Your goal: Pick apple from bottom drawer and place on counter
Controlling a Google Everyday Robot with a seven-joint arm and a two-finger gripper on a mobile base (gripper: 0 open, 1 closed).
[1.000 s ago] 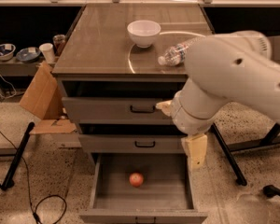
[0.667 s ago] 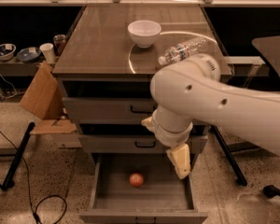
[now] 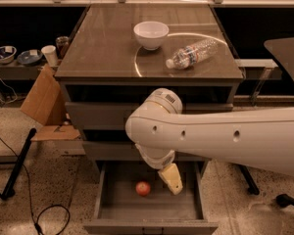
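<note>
The small reddish apple [image 3: 143, 188] lies on the flat grey floor of the open bottom drawer [image 3: 108, 199], a little left of its middle. My white arm reaches in from the right and bends down over the drawer. My gripper [image 3: 171, 178] hangs at its end just right of the apple, a short gap away and slightly above it. One pale yellowish finger [image 3: 170, 177] shows. The counter [image 3: 103, 43] is the glossy grey-brown cabinet top above, with a pale ring mark.
A white bowl [image 3: 151, 35] and a lying plastic water bottle [image 3: 192, 53] sit on the counter. Two shallower drawers [image 3: 95, 114] above are partly open. A cardboard box [image 3: 44, 99] stands left of the cabinet; cables lie on the floor at the left.
My arm has swung left and down across the cabinet front. The gripper has dropped into the open bottom drawer, closer to the apple. The apple has not moved.
</note>
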